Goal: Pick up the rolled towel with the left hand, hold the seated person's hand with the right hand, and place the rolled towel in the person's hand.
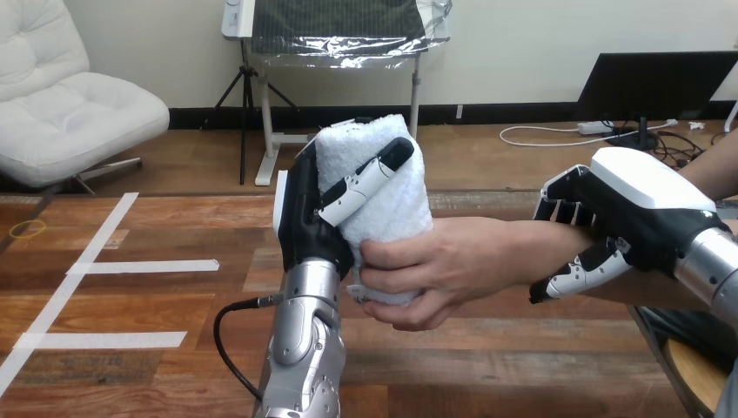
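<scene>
Wooden surface (487, 357) below; left hand (305, 218) and person's hand (435, 270) around rolled towel (399, 202), right hand (635, 209) around wrist (522, 248).

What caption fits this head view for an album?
Robot's left hand and the person's hand both grip a rolled towel; its right hand clasps the person's wrist.

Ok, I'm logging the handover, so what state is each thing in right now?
left hand: shut on the towel.
right hand: curled round the person's wrist.
person's hand: closed round the towel's lower end.
towel: rolled, upright, held by both hands.
</scene>
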`<state>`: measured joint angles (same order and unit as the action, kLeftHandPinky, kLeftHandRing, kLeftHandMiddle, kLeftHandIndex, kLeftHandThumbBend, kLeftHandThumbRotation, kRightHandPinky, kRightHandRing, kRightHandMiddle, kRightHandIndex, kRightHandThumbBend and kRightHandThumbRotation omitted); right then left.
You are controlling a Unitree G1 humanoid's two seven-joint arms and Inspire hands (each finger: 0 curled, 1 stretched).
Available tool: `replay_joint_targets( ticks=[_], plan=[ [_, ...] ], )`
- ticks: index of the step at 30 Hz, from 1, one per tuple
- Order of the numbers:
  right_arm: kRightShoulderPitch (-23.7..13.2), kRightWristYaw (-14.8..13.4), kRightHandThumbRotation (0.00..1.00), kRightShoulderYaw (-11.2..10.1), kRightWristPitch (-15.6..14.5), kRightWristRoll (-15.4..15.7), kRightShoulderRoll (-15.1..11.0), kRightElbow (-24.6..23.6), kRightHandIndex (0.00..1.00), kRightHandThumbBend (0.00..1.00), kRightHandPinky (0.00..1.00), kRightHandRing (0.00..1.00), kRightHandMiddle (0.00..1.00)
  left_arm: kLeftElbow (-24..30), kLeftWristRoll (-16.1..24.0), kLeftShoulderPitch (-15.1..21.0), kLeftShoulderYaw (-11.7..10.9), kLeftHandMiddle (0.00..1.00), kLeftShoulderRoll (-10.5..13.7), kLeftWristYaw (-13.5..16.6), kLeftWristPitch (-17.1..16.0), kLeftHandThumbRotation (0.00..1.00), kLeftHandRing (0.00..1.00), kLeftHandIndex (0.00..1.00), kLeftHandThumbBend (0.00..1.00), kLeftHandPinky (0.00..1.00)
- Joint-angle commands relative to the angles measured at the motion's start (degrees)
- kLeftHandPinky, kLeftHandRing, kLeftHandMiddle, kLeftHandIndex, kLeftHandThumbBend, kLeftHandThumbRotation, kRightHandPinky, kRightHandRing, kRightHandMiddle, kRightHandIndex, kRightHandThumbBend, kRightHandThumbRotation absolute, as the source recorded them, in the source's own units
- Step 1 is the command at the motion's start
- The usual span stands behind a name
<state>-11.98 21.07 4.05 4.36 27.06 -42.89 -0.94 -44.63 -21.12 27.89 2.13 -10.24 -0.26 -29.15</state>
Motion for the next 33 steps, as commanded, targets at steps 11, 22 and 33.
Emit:
replay_joint_targets(
  ticks=[11,22,33],
  plan=[
    [-3.6,0.9,0.16,0.2,-0.7,-1.7,1.8,1.0,0.44,0.84,0.33,0.38,0.42,10.1,-1.3,2.1,6.3,0.41,-14.6,-4.1,1.9,0.00,0.37,0.42,0.75,0.32],
    [-3.6,5.5,0.23,0.8,-3.5,-1.2,0.0,-0.7,0.48,0.86,0.36,0.41,0.46,14.2,-3.6,0.6,7.2,0.52,-11.4,-7.4,6.8,0.13,0.47,0.54,0.73,0.40],
    [-3.8,8.7,0.35,1.0,-2.9,-0.2,-2.3,-1.4,0.58,0.91,0.41,0.50,0.56,17.6,-2.4,-0.7,6.4,0.70,-8.3,-8.6,9.1,0.38,0.66,0.67,0.64,0.59]
  ],
)
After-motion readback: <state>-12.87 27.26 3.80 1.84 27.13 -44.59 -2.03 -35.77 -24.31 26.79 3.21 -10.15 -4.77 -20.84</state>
